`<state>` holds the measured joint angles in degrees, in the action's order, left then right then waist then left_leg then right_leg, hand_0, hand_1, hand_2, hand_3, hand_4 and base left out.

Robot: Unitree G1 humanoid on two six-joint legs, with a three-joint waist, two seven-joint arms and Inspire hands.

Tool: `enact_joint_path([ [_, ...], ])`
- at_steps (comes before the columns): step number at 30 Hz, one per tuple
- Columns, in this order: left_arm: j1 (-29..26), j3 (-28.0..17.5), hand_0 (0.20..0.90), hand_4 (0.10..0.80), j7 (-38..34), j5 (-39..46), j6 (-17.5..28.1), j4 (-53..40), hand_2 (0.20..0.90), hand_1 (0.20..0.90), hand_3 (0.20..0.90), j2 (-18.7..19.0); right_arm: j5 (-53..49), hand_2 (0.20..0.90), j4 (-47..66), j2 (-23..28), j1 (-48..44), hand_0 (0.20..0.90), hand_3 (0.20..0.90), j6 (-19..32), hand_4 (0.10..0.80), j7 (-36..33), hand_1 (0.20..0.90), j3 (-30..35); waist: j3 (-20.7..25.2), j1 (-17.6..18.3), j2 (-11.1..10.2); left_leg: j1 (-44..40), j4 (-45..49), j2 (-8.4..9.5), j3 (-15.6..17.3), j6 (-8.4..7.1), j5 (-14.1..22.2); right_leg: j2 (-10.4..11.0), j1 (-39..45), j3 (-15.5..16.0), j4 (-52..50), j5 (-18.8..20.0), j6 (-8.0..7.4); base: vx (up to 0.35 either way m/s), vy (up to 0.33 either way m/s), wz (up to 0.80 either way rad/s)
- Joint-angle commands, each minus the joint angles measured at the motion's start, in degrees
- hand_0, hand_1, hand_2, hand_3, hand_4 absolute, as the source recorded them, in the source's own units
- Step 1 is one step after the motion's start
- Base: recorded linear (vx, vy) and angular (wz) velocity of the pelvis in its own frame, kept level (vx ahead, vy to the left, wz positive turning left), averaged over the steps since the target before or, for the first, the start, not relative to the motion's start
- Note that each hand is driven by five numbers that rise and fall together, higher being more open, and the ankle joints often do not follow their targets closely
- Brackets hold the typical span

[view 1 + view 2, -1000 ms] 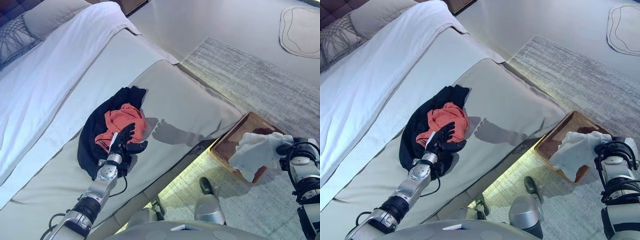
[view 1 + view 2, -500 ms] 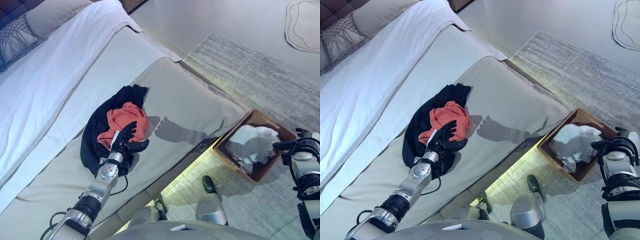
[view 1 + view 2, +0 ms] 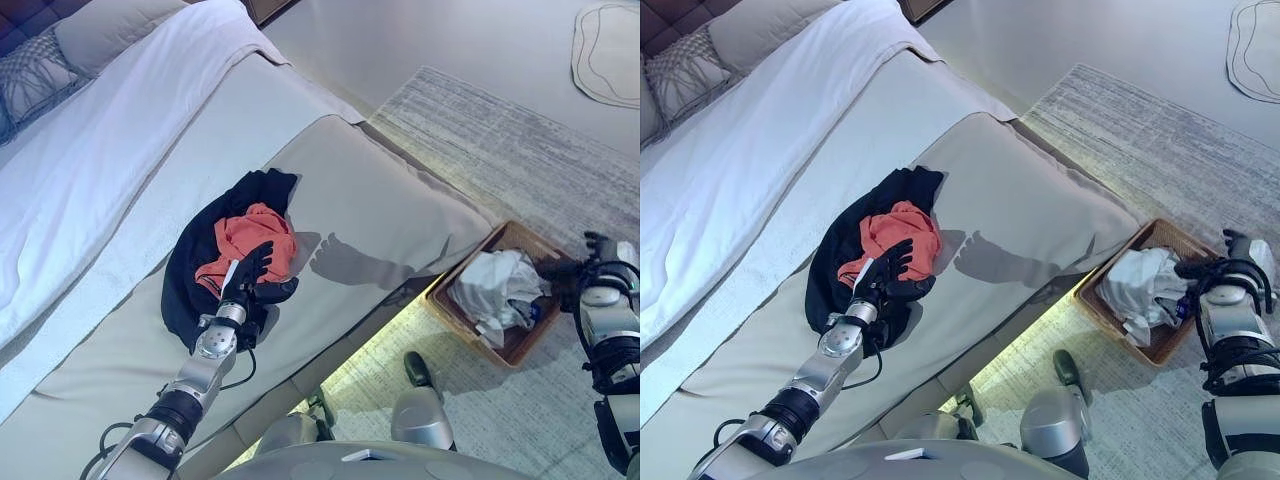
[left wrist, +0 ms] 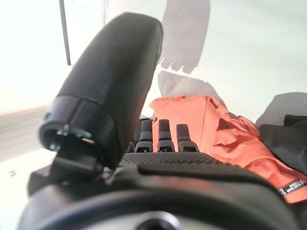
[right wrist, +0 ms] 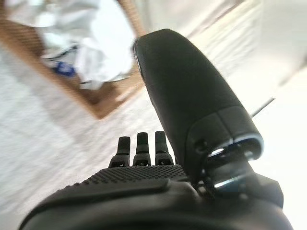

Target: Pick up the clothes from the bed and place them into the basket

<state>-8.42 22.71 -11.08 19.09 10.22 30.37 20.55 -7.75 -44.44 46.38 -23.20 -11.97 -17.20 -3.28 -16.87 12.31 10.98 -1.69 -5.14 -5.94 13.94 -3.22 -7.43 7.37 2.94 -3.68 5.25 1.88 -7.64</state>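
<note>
A: Progress so far?

B: White garment point(image 3: 497, 292) lies in the basket point(image 3: 524, 343), lower right of frame; right hand point(image 3: 1228, 262) beside it, fingers straight, empty.

A: What's left?

B: Orange garment point(image 3: 242, 243) on the black one point(image 3: 185, 272), mid-left on the bed point(image 3: 380, 215). That pile runs lower left to upper right. Left hand point(image 3: 250, 281) hovers over it, fingers extended; whether it grips, probably not.

Hidden or cut off: near part of black garment point(image 3: 190, 280) under left hand point(image 3: 252, 283) and orange garment point(image 3: 243, 237); basket point(image 3: 1118, 325) floor mostly under white clothing point(image 3: 1137, 285); pillows point(image 3: 60, 55) and round mat point(image 3: 607, 55) clipped by far frame edges; blue item point(image 5: 63, 69) in basket too blurred to identify.
</note>
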Motion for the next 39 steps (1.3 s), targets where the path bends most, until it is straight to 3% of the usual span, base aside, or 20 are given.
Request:
enact_joint_path([
  [1,-3.4,-1.9,0.9,0.8,-2.7,-0.4,5.5,-1.5,0.9,0.9,0.9,1.7,3.5,0.9,5.3,3.5,-7.6,0.9,0.9,2.7,0.8,-1.7,0.9,-3.5,3.8,-3.5,-4.9,-5.8,0.1,2.55,-0.1,-0.16,9.0,-3.5,-4.0,1.6,-1.1,2.5,4.12,-0.045,-0.028,0.15],
  [4,-3.5,-2.7,0.9,0.8,-3.6,-1.3,5.2,-0.7,0.9,0.9,0.9,1.5,3.5,0.9,7.9,1.2,-9.6,0.9,0.9,1.9,0.8,-0.9,0.9,-5.1,4.3,-4.7,-5.6,-6.3,1.0,3.03,-1.2,-0.05,9.6,-3.3,-3.8,2.5,-2.1,1.7,4.74,-0.008,-0.027,0.12],
  [6,-3.6,-3.5,0.9,0.8,-3.9,-1.9,5.5,-0.1,0.9,0.9,0.9,1.3,4.8,0.9,8.1,0.0,-10.2,0.9,0.9,1.9,0.8,-1.1,0.9,-6.5,4.4,-5.2,-6.8,-4.7,10.0,2.78,-1.4,-0.83,9.6,-3.0,-4.3,2.9,-3.5,1.4,6.19,0.018,-0.019,0.09],
  [7,-3.7,-3.7,0.9,0.8,-4.1,-2.4,5.7,0.0,0.9,0.9,0.9,1.1,5.1,0.9,8.4,-0.4,-9.9,0.9,0.9,1.7,0.8,-1.0,0.9,-6.7,4.1,-5.8,-7.6,-2.4,15.2,3.07,-3.8,-1.46,7.9,-2.8,-4.2,3.3,-3.7,2.0,6.73,0.03,-0.001,0.1],
  [9,-3.9,-3.7,0.9,0.8,-5.2,-2.4,6.5,0.1,0.9,0.9,0.9,1.0,4.5,0.9,9.3,-1.4,-9.7,0.9,0.9,1.0,0.8,-3.0,0.9,-7.9,2.5,-7.6,-8.9,2.7,17.9,4.96,-9.4,-0.98,7.4,-2.3,-3.8,2.6,-3.1,3.3,6.24,-0.01,0.064,0.15],
  [11,-4.2,-4.9,0.9,0.8,-7.0,-1.4,6.6,-0.6,0.9,0.9,0.9,1.5,3.8,0.9,8.7,-3.0,-11.9,0.9,0.9,1.4,0.8,-5.1,0.9,-9.9,1.0,-9.0,-9.6,2.4,10.1,5.27,-10.5,0.56,8.8,-2.3,-4.0,2.1,-1.9,4.0,5.14,-0.026,0.14,-0.02],
  [13,-3.9,-5.7,0.9,0.8,-8.4,0.6,6.1,-0.4,0.9,0.9,0.9,2.4,3.9,0.9,11.1,-6.0,-11.4,0.9,0.9,0.4,0.8,-6.4,0.9,-9.9,0.9,-9.9,-9.7,0.1,5.0,5.25,-9.8,1.28,8.3,-1.4,-4.1,5.0,-2.3,4.5,3.68,0.023,0.066,-0.28],
  [15,0.7,-10.2,0.9,0.8,-9.3,-2.3,6.7,-2.7,0.9,0.9,0.9,3.8,3.7,0.9,16.0,-9.1,-11.3,0.9,0.9,-1.3,0.8,-7.1,0.9,-11.7,1.6,-12.7,-9.8,-2.7,0.9,3.55,-7.5,1.54,6.3,-0.1,-3.9,11.6,-6.5,3.3,2.57,0.032,-0.022,-0.29],
  [17,2.3,-12.6,0.9,0.8,-9.3,-1.7,6.3,-4.6,0.9,0.9,0.9,5.4,4.8,0.9,16.3,-10.4,-12.5,0.9,0.9,-1.3,0.8,-6.3,0.9,-12.5,2.2,-14.4,-9.6,-3.4,0.1,2.43,-6.8,1.75,6.0,1.5,-4.5,13.6,-10.6,2.9,2.21,-0.004,-0.043,-1.14],
  [18,2.2,-13.3,0.9,0.8,-9.4,-2.3,6.5,-4.9,0.9,0.9,0.9,6.1,5.2,0.9,15.0,-10.0,-13.4,0.9,0.9,-0.3,0.8,-5.8,0.9,-13.1,3.0,-14.8,-9.6,-3.5,0.1,2.05,-6.7,1.86,6.1,1.4,-3.8,13.5,-9.9,1.4,2.37,0.026,-0.089,-1.18],
  [20,1.6,-12.9,0.9,0.8,-10.9,-2.0,6.3,-4.6,0.9,0.9,0.9,6.6,5.9,0.9,12.4,-10.6,-14.3,0.9,0.9,0.2,0.8,-5.6,0.9,-14.4,4.6,-15.6,-10.3,-4.2,0.1,1.77,-5.7,1.67,6.9,1.5,-2.1,15.2,-5.5,2.4,2.26,0.082,-0.129,-0.51],
  [26,1.0,-11.7,0.9,0.8,-10.4,-0.9,5.8,-4.6,0.9,0.9,0.9,4.1,5.8,0.9,12.0,-9.0,-17.0,0.9,0.9,-0.2,0.8,-4.1,0.9,-16.3,7.0,-16.9,-11.8,-4.9,0.1,0.7,-5.8,0.77,6.7,0.7,1.5,16.2,-3.2,1.2,3.57,0.086,-0.047,0.1],
  [39,4.1,-10.6,0.9,0.8,-9.4,-1.9,6.0,-5.7,0.9,0.9,0.9,2.9,18.2,0.9,12.1,-10.5,-22.0,0.9,0.9,-0.3,0.8,-4.6,0.9,-22.0,6.9,-22.6,-12.2,-3.3,0.1,1.59,-11.2,0.18,6.1,1.8,4.9,20.8,-1.9,0.3,3.51,0.054,0.037,0.15],
])
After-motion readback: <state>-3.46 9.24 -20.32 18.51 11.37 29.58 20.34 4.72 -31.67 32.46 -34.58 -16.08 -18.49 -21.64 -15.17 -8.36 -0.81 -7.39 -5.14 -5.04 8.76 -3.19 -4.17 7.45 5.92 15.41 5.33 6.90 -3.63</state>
